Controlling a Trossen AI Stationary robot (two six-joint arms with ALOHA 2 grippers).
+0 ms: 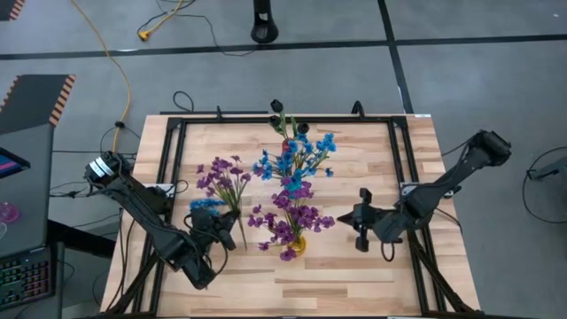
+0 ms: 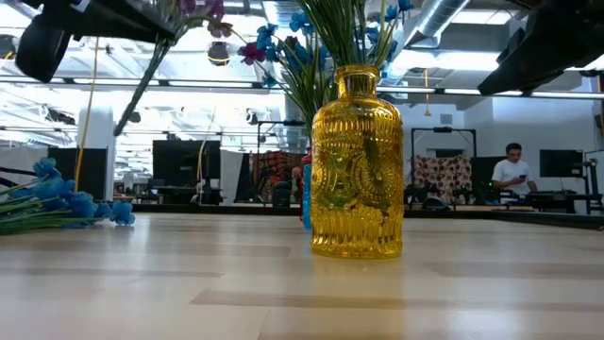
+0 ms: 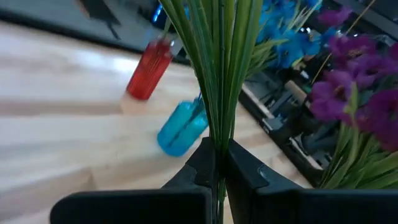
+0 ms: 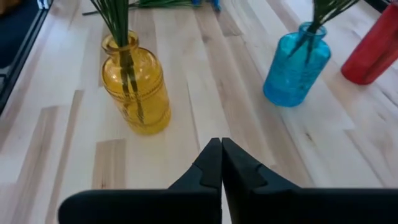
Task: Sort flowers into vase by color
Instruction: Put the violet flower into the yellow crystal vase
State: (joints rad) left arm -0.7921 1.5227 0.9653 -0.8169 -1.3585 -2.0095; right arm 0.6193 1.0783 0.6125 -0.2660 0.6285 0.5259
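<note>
Three vases point(image 4: 135, 93); left gripper point(image 3: 219, 163) clamps purple flowers point(image 1: 221, 177); right gripper point(image 4: 221, 163) clenched empty

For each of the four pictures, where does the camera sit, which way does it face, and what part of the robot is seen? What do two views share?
High view: above the table, looking straight down; both arms, left gripper and right gripper.
Low view: at table-top height, looking level at the yellow vase; dark arm parts at the top.
Left wrist view: on the left arm; shut jaws clamp the green stems.
Right wrist view: on the right arm; shut, empty jaws over the table.
Shared: both wrist views show the blue vase and red vase.
</note>
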